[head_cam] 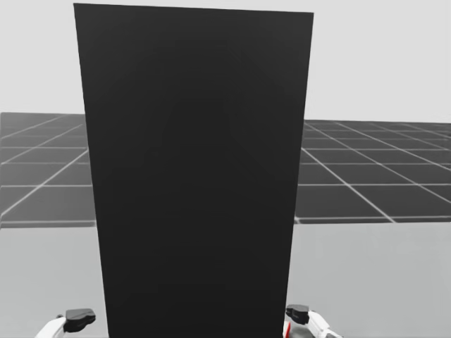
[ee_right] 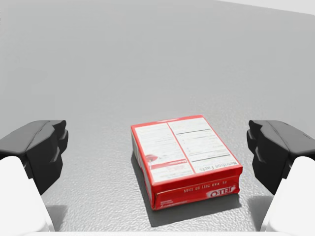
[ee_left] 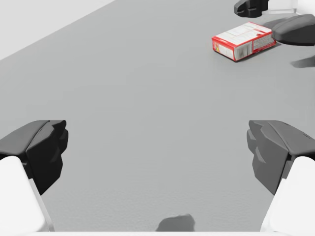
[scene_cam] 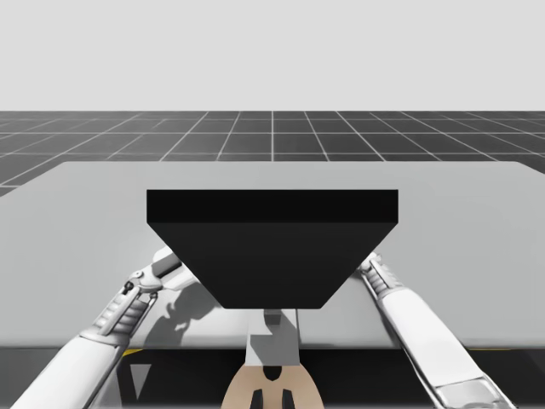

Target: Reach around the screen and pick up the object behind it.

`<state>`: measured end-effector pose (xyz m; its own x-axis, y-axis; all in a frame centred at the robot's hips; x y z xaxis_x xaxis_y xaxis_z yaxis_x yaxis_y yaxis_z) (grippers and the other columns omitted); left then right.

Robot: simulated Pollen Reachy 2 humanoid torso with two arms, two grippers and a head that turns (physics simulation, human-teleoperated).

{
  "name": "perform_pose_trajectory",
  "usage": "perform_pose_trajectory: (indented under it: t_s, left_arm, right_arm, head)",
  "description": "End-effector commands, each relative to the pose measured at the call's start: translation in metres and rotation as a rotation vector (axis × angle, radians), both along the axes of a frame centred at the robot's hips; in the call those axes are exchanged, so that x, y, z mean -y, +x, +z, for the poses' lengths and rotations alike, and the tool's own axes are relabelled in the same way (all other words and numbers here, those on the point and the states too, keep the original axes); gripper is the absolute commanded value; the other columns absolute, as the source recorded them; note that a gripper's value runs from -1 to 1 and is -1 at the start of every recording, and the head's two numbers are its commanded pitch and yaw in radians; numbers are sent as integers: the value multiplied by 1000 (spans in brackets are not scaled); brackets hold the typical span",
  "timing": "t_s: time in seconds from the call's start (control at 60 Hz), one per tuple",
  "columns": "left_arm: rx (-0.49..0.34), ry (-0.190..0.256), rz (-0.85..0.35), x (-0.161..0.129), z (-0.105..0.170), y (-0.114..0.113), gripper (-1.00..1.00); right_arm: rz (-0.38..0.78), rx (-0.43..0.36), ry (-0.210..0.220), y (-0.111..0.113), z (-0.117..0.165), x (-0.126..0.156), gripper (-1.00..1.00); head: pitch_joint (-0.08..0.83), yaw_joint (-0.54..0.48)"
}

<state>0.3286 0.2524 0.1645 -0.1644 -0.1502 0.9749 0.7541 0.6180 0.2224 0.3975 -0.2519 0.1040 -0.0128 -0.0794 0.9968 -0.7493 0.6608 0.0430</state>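
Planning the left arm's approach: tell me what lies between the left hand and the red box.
Bare table up to the red box, per left wrist view.

**Red box between my right gripper's fingers**

My right gripper stands wide open over the grey table. A flat red box with a white printed face lies between its 2 dark fingers, touching neither.
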Motion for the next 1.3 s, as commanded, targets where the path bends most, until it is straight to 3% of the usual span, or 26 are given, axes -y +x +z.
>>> perform_pose_trajectory:
  t_s: [0.017, 0.183, 0.4, 0.517, 0.533, 0.55, 0.567, 0.583, 0.6, 0.617, 0.9, 1.167, 1.3]
  left_arm:
    - [2, 4, -8, 2, -1, 0, -1000]
    - [2, 11, -8, 3, -1, -1, -1000]
    - [4, 15, -5, 4, -1, -1, -1000]
    - [6, 21, 1, 4, -1, -1, -1000]
    - [6, 21, 1, 4, -1, -1, -1000]
    - [6, 21, 1, 4, -1, -1, -1000]
    - [6, 22, 3, 4, -1, -1, -1000]
    - [6, 22, 3, 4, -1, -1, -1000]
    - [7, 22, 4, 4, -1, -1, -1000]
    - [6, 22, 4, 3, -1, -1, -1000]
    - [11, 21, 19, 0, 1, -1, -1000]
    - [13, 13, 38, -4, 2, 2, -1000]
    - [13, 8, 43, -6, 3, 3, -1000]
  right_arm:
    - [15, -17, 7, 15, -4, -4, -1000]
    - [17, -52, 10, 22, -13, -3, -1000]
    - [-4, -85, -34, 29, -28, -4, -1000]
    - [-18, -59, -63, 29, -32, -8, -958]
    - [-36, -41, -71, 29, -33, -8, -889]
    - [-53, -29, -74, 29, -33, -8, -673]
    - [-74, -27, -68, 28, -34, -8, 300]
    - [-74, -35, -69, 28, -33, -8, 760]
    - [-72, -38, -69, 28, -33, -7, 963]
    - [-73, -38, -68, 27, -33, -7, 1000]
    - [-92, -38, -103, 12, -21, 7, 1000]
    - [-184, 76, -159, -13, 16, 49, 1000]
    - [-234, 111, -141, -21, 32, 75, 991]
  head:
    - [140, -88]
    - [155, -101]
    - [162, -112]
    - [164, -115]
    - [164, -115]
    - [164, -115]
    - [164, -115]
    - [163, -115]
    - [163, -115]
    - [162, -115]
    - [160, -115]
    - [150, -104]
    - [146, -105]
